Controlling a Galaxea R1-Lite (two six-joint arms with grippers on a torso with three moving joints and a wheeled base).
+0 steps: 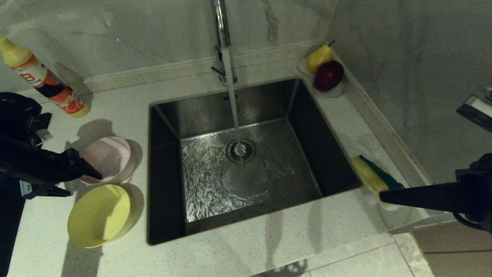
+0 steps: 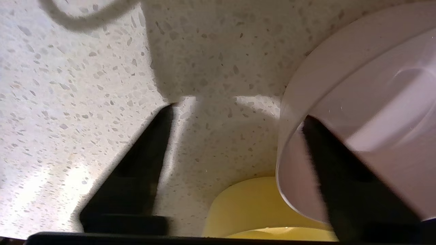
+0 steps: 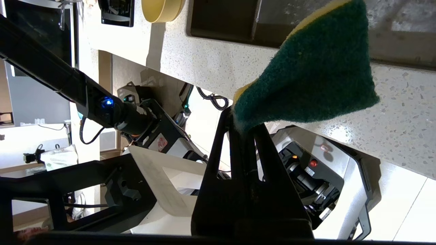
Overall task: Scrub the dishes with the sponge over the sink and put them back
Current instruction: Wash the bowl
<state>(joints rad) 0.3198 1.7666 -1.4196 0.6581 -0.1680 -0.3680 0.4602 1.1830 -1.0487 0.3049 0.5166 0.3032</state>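
Left of the sink (image 1: 246, 161), left pincer (image 2: 235, 115) agape astride pink bowl's (image 2: 357, 102) rim, right pincer (image 3: 243, 131) clamping sponge (image 3: 313, 71).

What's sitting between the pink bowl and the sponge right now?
In the head view, the sink lies between the pink bowl and the sponge, with tap water running onto its drain.
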